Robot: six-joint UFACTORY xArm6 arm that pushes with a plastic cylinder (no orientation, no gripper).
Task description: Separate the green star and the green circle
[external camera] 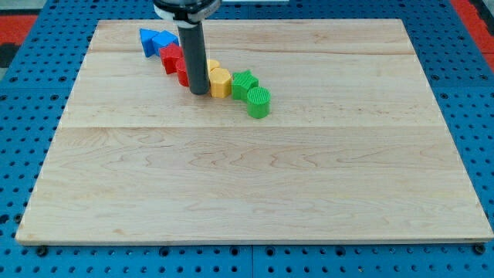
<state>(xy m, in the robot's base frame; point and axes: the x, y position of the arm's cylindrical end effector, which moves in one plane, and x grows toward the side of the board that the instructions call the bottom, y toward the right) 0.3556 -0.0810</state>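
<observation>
The green star (244,83) and the green circle (258,102) touch each other, with the circle toward the view's lower right of the star. They end a diagonal row of blocks near the view's top. My tip (198,92) rests on the board just left of a yellow block (221,82), which touches the star's left side. The tip is about two block widths left of the green star.
The row runs up-left: a second yellow block (211,67) partly behind the rod, red blocks (174,60), then blue blocks (154,40). The wooden board (247,193) lies on a blue pegboard table.
</observation>
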